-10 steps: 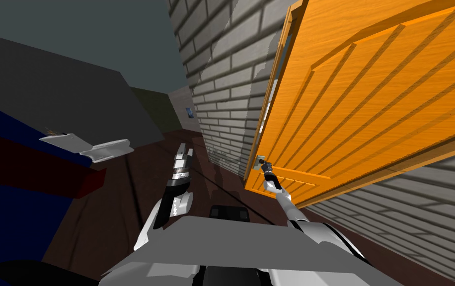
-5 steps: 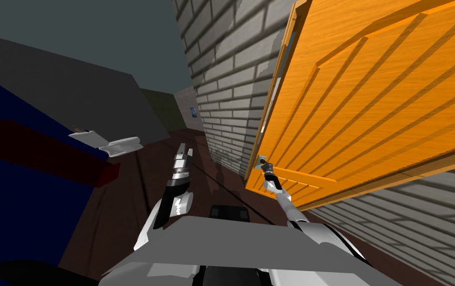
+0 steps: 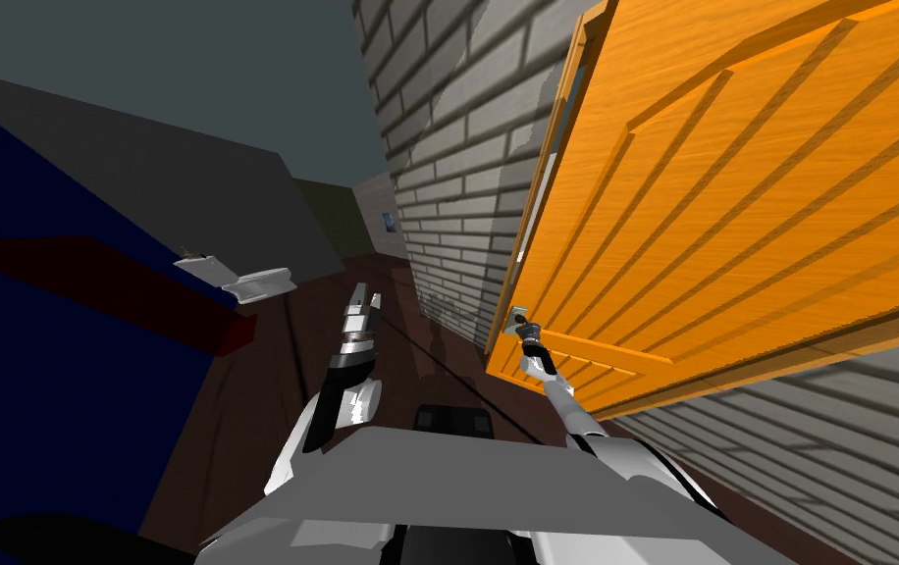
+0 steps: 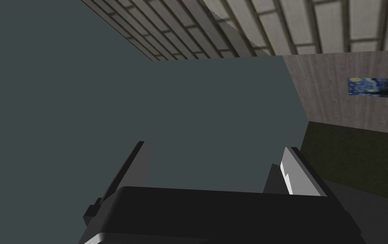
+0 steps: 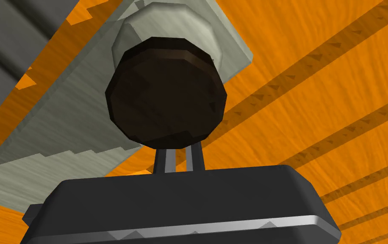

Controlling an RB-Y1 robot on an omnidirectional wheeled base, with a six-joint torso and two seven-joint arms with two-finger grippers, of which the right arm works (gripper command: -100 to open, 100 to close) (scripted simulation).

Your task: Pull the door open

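Dark knob (image 5: 165,93) just ahead of right end effector (image 5: 178,156), door (image 3: 732,196) ajar

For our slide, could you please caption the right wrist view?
Right gripper, fingers shut, tucked behind orange door's dark knob.

the left forearm (image 3: 364,400) is drawn white with a black strip and a silver-and-black collar at its 12 o'clock end. the right forearm (image 3: 563,397) is slimmer, white-grey. thin grey jaws are carried on dark boxes (image 5: 180,203).
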